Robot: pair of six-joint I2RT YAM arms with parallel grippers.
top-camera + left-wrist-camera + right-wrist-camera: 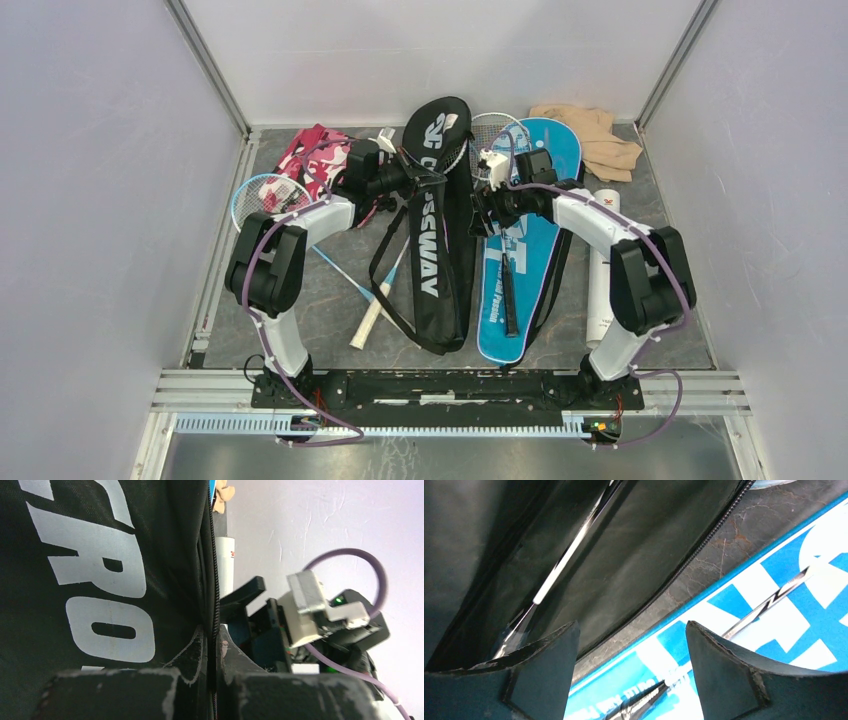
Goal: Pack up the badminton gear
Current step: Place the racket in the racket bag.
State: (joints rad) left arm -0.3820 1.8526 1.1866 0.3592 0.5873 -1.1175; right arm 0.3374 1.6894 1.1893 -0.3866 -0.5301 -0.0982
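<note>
The black "CROSSWAY" cover (436, 235) lies mid-table. My left gripper (422, 180) is shut on its zipper edge (215, 605), holding that edge up. The blue "SPORT" cover (524, 250) lies to its right, with a racket (510, 290) resting on top of it. My right gripper (481, 207) hangs open and empty just above the blue cover's left edge (624, 680); the racket shaft (769, 600) passes beneath its fingers. A thin shiny shaft (569, 555) shows inside the black cover. A blue racket (268, 195) lies at the left. The long white tube (600, 270) lies at the right.
A pink-and-white camouflage cloth (313, 155) lies at the back left under my left arm. A beige cloth (592, 138) lies at the back right. A white racket head sits by the black cover's top. Grey walls close in three sides.
</note>
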